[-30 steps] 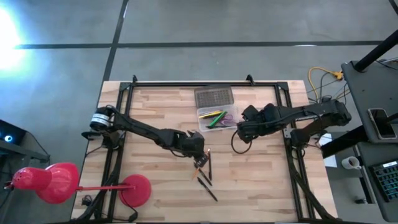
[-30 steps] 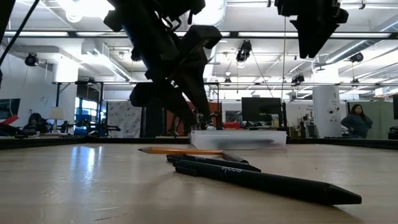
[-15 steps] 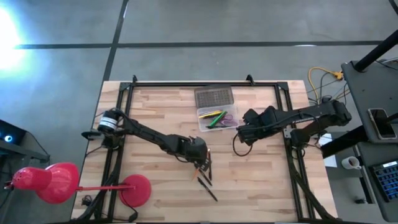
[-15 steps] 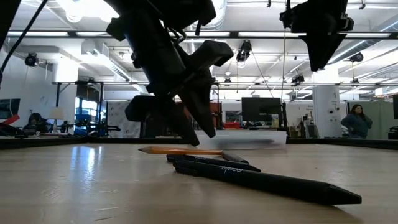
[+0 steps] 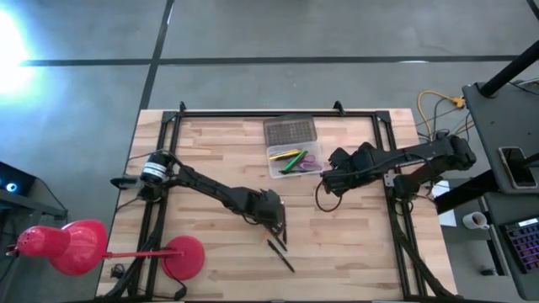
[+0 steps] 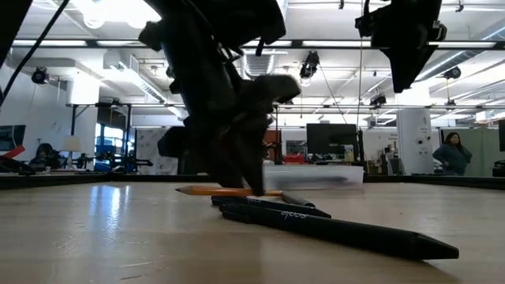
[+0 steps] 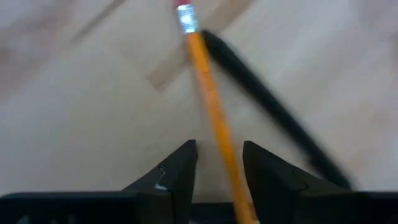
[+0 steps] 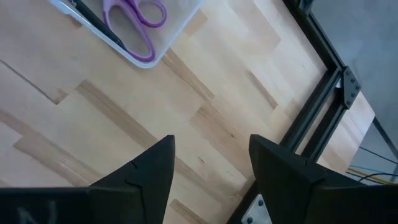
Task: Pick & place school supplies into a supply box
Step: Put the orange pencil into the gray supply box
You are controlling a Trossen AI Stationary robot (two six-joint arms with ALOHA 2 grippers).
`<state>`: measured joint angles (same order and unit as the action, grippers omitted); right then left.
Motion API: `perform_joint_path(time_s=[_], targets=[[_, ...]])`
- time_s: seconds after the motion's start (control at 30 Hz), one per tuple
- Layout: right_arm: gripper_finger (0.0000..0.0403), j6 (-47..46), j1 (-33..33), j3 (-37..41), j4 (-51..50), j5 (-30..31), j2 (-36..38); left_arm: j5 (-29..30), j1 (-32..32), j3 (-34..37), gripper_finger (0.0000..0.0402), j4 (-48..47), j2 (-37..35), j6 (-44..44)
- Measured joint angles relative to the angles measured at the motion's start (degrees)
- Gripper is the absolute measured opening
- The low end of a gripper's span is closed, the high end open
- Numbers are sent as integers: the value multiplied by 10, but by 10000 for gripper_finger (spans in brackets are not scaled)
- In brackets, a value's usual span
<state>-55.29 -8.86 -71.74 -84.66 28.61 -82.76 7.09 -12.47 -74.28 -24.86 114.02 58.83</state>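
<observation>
An orange pencil (image 7: 208, 99) with a red eraser end lies flat on the wooden table, with dark pens (image 5: 281, 252) beside it; one dark pen (image 7: 267, 106) runs along it. My left gripper (image 7: 219, 149) is open and low over the pencil (image 6: 229, 191), one finger on each side of its shaft, pointing down (image 6: 251, 183). The clear supply box (image 5: 293, 160) stands open, its grey ribbed lid (image 5: 290, 131) folded back toward the far edge. Inside lie green and yellow pens and purple-handled scissors (image 8: 134, 18). My right gripper (image 8: 211, 143) (image 5: 330, 178) hangs open above the table, right of the box.
A black metal frame (image 5: 394, 194) borders the table on the left, right and far sides. A red lamp (image 5: 76, 246) stands on the near-left part of the table. Bare wood lies between the box and the loose pens.
My left gripper has moved toward the near edge and come down, from above the pencil to table height, with its fingers astride the pencil's shaft. The pencil and pens have stayed where they were.
</observation>
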Motion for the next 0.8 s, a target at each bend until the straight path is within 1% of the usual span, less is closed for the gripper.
perform_joint_path(time_s=[0.1,0.2,0.23,0.3,0.4,0.53,0.7,0.8], targets=[[198,0,0,2,1,1,0,49,1,-22,85,-95,1,-63],[198,0,0,4,2,4,0,96,11,-37,45,-167,3,-114],[198,0,0,5,2,6,0,102,19,-36,32,-188,3,-125],[198,0,0,6,1,9,0,104,33,-34,12,-199,3,-150],[198,-2,0,6,0,10,0,96,52,-26,7,-212,0,-181],[198,-19,-1,6,-2,10,4,82,63,-30,3,-212,-16,-217],[196,-61,-14,7,-4,19,35,83,75,-72,1,-186,-69,-263],[190,-97,-26,9,-6,33,67,84,84,-110,1,-167,-85,-310]])
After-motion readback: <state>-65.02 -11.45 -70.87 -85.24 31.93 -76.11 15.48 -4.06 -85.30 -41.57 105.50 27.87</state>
